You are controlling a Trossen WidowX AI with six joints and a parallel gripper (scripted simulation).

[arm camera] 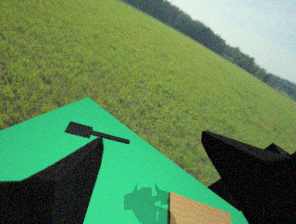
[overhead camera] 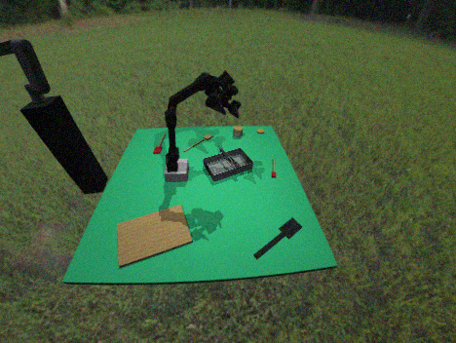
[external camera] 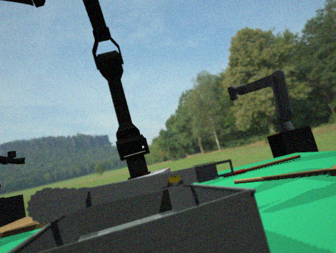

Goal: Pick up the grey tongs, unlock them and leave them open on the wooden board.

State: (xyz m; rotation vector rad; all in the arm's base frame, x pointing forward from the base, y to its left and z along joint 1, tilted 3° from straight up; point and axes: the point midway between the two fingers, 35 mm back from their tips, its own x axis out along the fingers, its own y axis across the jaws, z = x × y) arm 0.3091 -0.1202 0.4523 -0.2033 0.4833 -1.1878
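The grey tongs [overhead camera: 229, 158] [external camera: 133, 192] are laid across the dark, rectangular roasting tin [overhead camera: 228, 165] [external camera: 172, 223], their hinge end projected past one rim; whether they are locked cannot be made out. The tin is set upright on the green surface. The flat, brown wooden board [overhead camera: 153, 235] [external camera: 19, 226] [arm camera: 197, 210] is placed well apart from it.

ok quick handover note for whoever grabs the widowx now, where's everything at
Gripper: open, nothing between the fingers, raised above the table.
Tongs: across the roasting tin; the lock itself is too small to make out.
Wooden board: flat on the green top, no tongs on it.
Done: nothing of the job that shows.
Left: pick up the tongs, squeeze them tips down to unlock, lay them open on the board.
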